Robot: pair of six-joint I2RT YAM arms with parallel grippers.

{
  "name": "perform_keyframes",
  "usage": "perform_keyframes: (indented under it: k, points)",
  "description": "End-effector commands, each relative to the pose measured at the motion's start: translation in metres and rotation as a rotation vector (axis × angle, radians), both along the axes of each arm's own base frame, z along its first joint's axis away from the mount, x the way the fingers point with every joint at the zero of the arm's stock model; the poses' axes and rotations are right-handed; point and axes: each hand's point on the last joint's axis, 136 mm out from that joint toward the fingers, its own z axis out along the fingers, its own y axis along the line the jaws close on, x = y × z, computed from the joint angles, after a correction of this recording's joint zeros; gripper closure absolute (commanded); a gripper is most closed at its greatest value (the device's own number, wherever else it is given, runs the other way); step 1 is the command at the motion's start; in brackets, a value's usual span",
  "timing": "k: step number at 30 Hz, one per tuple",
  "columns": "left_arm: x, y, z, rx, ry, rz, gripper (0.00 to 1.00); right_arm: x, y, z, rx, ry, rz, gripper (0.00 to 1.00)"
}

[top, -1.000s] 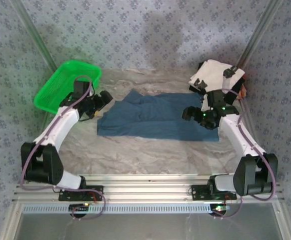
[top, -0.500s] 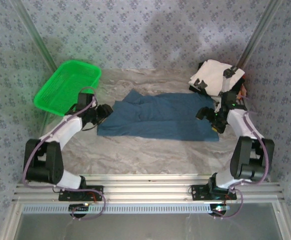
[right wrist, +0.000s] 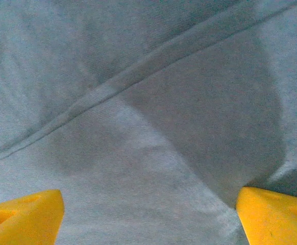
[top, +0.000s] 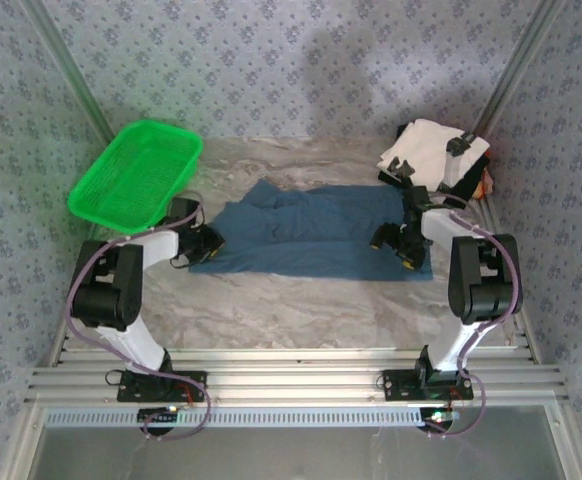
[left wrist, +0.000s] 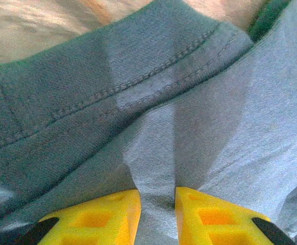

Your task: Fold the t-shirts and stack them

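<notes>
A dusty-blue t-shirt [top: 316, 232] lies spread flat in the middle of the table. My left gripper [top: 208, 247] is down on its near left corner. In the left wrist view the yellow fingers [left wrist: 105, 217] pinch a raised ridge of the blue cloth [left wrist: 156, 184] between them, close to a stitched hem. My right gripper [top: 399, 245] presses on the shirt's near right corner; its yellow fingertips [right wrist: 21, 214] stand wide apart with flat blue cloth [right wrist: 148, 168] between them. Folded t-shirts [top: 433, 152], the top one white with black patches, are stacked at the back right.
A green mesh basket [top: 136, 175] stands at the back left, just behind my left arm. Metal frame posts rise at both back corners. The tabletop [top: 301, 305] is covered in crinkled pale sheeting, with the rail along the near edge.
Both grippers have dropped onto the blue t-shirt's near corners. The left fingers have closed in and gathered a ridge of cloth. The right arm swung inward, its fingers still wide.
</notes>
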Motion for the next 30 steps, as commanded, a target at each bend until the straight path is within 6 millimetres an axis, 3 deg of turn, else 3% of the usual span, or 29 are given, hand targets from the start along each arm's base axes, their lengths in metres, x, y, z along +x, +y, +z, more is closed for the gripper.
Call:
perform_keyframes:
  k: [1,15,21,25,30]
  points:
    - [-0.076,0.041,-0.048,0.127,0.270,0.079,0.72,-0.033,-0.005,-0.021,-0.069,0.145,-0.029,0.09]
    - [-0.154,0.054,-0.036,0.162,0.401,0.138,0.70,-0.128,0.028,-0.026,-0.070,0.314,-0.014,0.09]
    - [-0.185,0.051,-0.027,0.154,0.409,0.159,0.68,-0.132,0.028,-0.007,-0.100,0.297,0.016,0.07]
    - [-0.154,0.052,0.014,0.158,0.270,0.151,0.41,-0.121,0.030,0.012,-0.112,0.246,0.052,0.05]
    - [-0.080,0.039,0.104,0.188,0.031,0.040,0.23,-0.093,0.035,0.064,-0.091,0.135,0.112,0.00]
